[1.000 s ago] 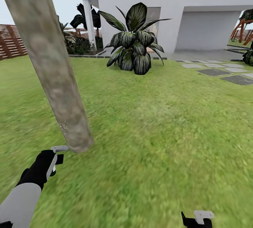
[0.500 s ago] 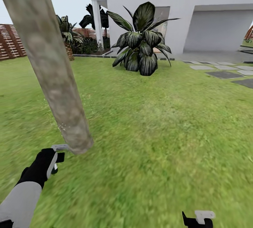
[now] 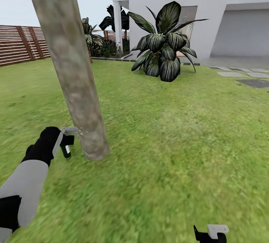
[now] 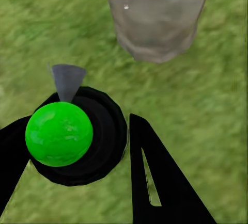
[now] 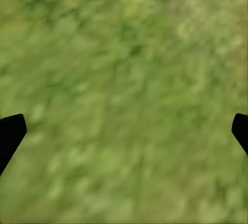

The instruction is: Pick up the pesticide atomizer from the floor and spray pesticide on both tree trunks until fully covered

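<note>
On the fenced garden's blurry grass floor (image 3: 179, 153), my left pincer (image 3: 64, 142) grips the pesticide atomizer (image 4: 64, 133) beside a speckled tree trunk (image 3: 74, 78); my right pincer (image 5: 124, 131) hangs wide open, empty.

Grey forearm, seemingly black pincer (image 3: 64, 142)

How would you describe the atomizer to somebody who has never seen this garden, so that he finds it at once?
Start from the thick grey-brown trunk rising from the lawn at the head view's left. Just beside its base, the left gripper holds the atomizer above the grass. It is a small dark sprayer with a bright green ball-shaped top, unlike the black fingers around it.
</note>
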Controlling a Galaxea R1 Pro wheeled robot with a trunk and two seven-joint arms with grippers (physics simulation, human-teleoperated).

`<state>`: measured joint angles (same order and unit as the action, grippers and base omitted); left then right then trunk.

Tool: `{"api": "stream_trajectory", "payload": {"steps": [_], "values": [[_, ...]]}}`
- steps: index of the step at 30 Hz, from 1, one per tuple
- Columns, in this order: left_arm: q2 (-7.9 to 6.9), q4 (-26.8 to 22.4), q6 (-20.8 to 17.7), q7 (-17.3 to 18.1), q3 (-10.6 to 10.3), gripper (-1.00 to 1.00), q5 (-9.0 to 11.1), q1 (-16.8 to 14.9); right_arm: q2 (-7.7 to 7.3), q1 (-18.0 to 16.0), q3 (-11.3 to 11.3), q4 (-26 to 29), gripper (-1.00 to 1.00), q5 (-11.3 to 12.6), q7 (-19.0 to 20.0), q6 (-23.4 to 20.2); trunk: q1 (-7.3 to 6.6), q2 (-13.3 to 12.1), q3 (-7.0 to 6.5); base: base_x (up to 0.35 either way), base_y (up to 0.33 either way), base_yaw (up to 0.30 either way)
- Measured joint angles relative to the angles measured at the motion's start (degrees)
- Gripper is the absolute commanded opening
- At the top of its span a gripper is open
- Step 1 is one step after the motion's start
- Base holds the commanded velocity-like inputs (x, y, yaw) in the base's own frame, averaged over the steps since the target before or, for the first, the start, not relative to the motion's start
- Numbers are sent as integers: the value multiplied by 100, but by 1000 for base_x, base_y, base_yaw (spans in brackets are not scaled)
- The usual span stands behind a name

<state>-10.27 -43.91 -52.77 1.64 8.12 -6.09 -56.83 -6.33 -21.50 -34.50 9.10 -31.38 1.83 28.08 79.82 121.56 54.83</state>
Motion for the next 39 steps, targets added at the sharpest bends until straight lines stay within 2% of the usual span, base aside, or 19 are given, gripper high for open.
{"api": "stream_trajectory", "payload": {"steps": [3, 4, 7, 10, 15, 18, 19, 20, 21, 25, 28, 34, 36, 39], "values": [[-38, -5, -204, 3, -113, -100, 9, -189, -8, 1, 0, 0, 100, 0, -4, 0, 0, 0, 1, 0, 0, 1], [-38, -25, -225, 2, -133, -100, 10, -172, -8, 1, 0, 0, 100, 0, -2, 0, 0, 0, 1, 0, 0, 0], [-39, -63, -245, 1, -439, -100, 22, -81, -9, -1, 0, 0, 100, 0, 0, 0, 1, 0, 1, 2, 0, 0], [-38, -68, -242, 2, -574, -100, 43, 44, -9, 1, 0, -1, 100, -1, 0, 0, -2, 0, 1, 208, 86, 0], [-38, -67, -227, 21, -591, -100, 53, 60, -9, 0, 0, 0, 100, -1, 7, 0, -3, 0, 1, 301, 141, -1], [-71, -45, -199, 326, -596, -100, 37, 65, -9, 1, 0, 1, 100, -1, 8, 0, -2, 0, 1, 229, 68, -145], [-108, -26, -191, 397, -603, -100, 19, 67, -9, 1, 0, 2, 100, 0, 8, 0, -2, 0, 1, 41, 5, -247], [-255, 6, -181, 466, -650, -100, -19, 98, -9, 2, 1, 5, 100, -1, 8, 1, 0, 0, 1, 21, 3, -139], [-310, 9, -174, 485, -659, -100, -2, 150, -9, 2, 1, 7, 100, 3, 8, 0, 0, 0, 1, 11, 1, -71], [-370, -2, -138, 524, -666, -100, 37, 543, -9, 1, 0, 7, 100, 5, 8, 0, 1, 0, 1, 3, 0, -21], [-467, -15, -68, 532, -667, -100, 20, 645, -9, 0, 0, 7, 100, 4, 8, 0, 0, 0, 1, 0, 0, -1], [-531, -97, -115, 775, -651, -100, 35, 536, -9, 1, 0, 5, 100, 3, 5, 0, 0, 0, 1, 0, 0, 0], [-564, -127, -144, 787, -657, -100, -118, 190, -9, -3, 0, 1, 100, 4, 7, 0, 0, 0, -1, 0, 0, 0], [-687, -125, -149, 788, -652, -100, -318, 74, -9, -1, 0, 1, 100, 1, 2, 0, 0, 0, 1, 0, 0, 0]]}}
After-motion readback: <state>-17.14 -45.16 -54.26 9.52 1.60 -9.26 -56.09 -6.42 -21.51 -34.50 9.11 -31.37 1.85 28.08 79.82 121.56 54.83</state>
